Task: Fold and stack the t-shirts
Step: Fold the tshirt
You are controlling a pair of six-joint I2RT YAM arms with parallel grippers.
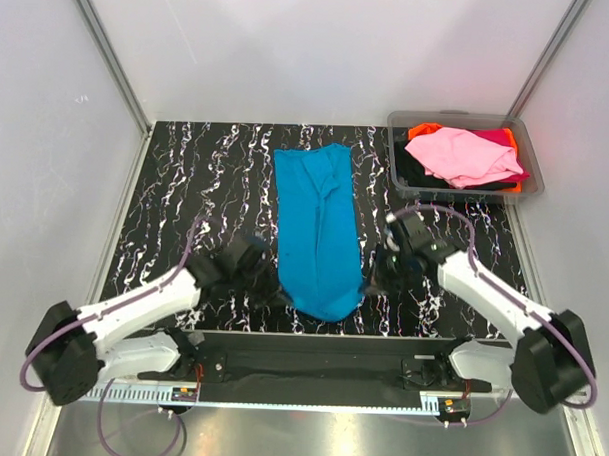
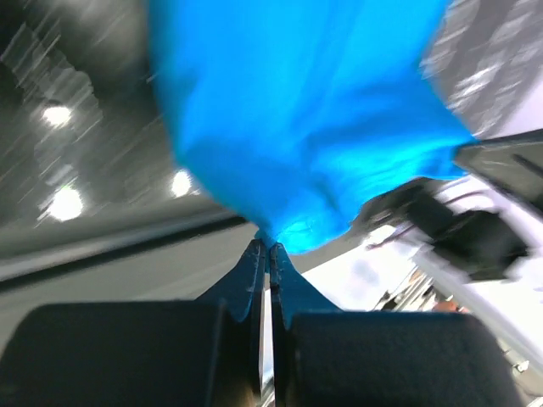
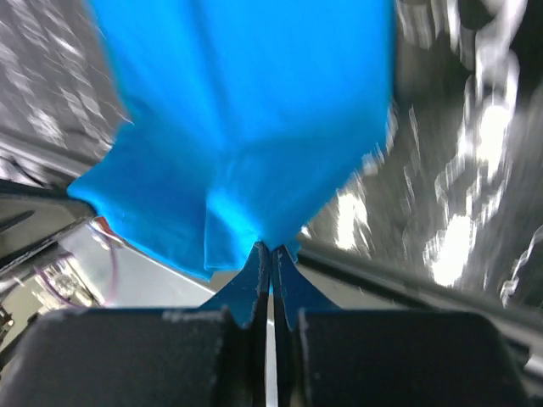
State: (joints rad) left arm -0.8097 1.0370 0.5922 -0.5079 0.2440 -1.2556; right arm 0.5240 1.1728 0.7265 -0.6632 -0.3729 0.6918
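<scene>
The turquoise t-shirt (image 1: 317, 228) lay in the middle of the desk (image 1: 206, 185) as 1 long narrow strip, running from the far side towards the arms, its near end rounded and a little bunched. The left end effector (image 2: 269, 248) was clenched on the near left corner of that end, with a small peak of blue cloth pinched between its tips. The right end effector (image 3: 271, 248) was clenched the same way on the near right corner. At the far right, the bin (image 1: 395, 156) held the pink t-shirt (image 1: 457, 155) lying over the orange t-shirt (image 1: 424, 130), the magenta t-shirt (image 1: 503, 137) and the black t-shirt (image 1: 417, 172).

The cloth looked light, soft and limp, so it would likely sag between the 2 holds and drape rather than keep a shape. It seemed neither fragile nor slippery. A thin pinch might catch only the upper layer of the doubled strip. The 2 near corners, taken through all layers and kept level and apart, seemed the right hold for the next fold.
</scene>
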